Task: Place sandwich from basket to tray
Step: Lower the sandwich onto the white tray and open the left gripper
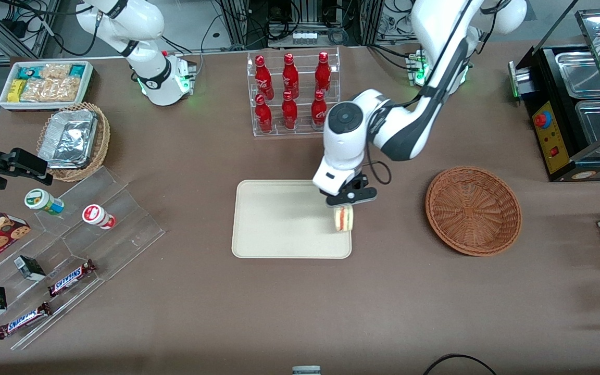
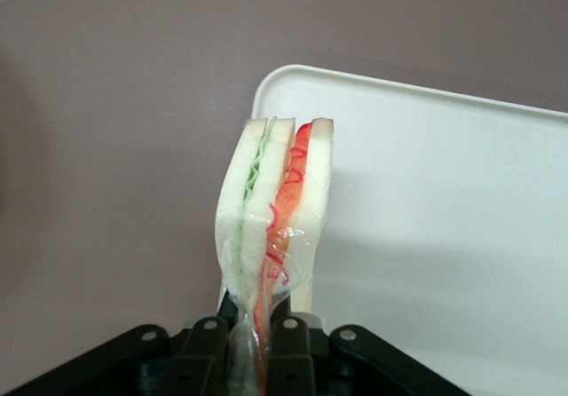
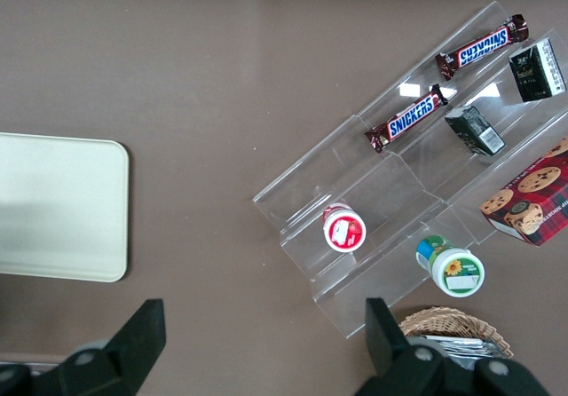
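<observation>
right now your gripper [image 1: 345, 204] is clamped on the sandwich [image 1: 343, 219], pinching the clear wrap at its narrow end, so the wedge hangs below the fingers [image 2: 286, 343] with the red and green filling edge showing. you'll see it sits over the tray [image 1: 279, 219], at the tray's short edge that faces the working arm's end of the table, close to the corner nearer the front camera. whether it touches the tray floor can't be told. from the wrist, the sandwich [image 2: 275, 218] stands upright against the tray's rounded corner [image 2: 426, 201], with bare brown table [image 2: 115, 147] beside it. the basket [image 1: 473, 210] lies on the table toward the working arm's end, well apart from the tray, with nothing in it. farther from the front camera than the tray stands a clear rack of red bottles [image 1: 292, 94].
</observation>
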